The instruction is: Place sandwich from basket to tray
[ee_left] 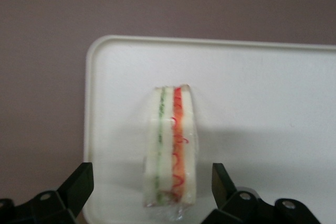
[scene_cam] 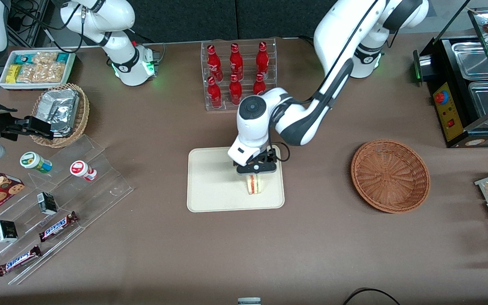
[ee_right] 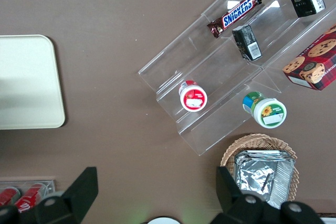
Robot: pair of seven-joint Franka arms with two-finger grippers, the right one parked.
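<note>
The sandwich (scene_cam: 254, 184), a cream wedge with red and green filling layers, stands on its edge on the cream-beige tray (scene_cam: 210, 186), toward the tray's end nearest the working arm. My left gripper (scene_cam: 256, 171) is just above it. In the left wrist view the gripper (ee_left: 150, 177) is open, with a gap between each black finger (ee_left: 79, 182) and the sandwich (ee_left: 171, 145), which rests on the tray (ee_left: 262, 87). The reddish-brown basket (scene_cam: 390, 176) lies empty on the table, toward the working arm's end. The tray's corner also shows in the right wrist view (ee_right: 26, 82).
A clear rack of red bottles (scene_cam: 237, 74) stands farther from the camera than the tray. A tan basket of foil packets (scene_cam: 59, 112) and an acrylic shelf of snacks (scene_cam: 57, 203) lie toward the parked arm's end. A black food warmer (scene_cam: 472, 84) stands at the working arm's end.
</note>
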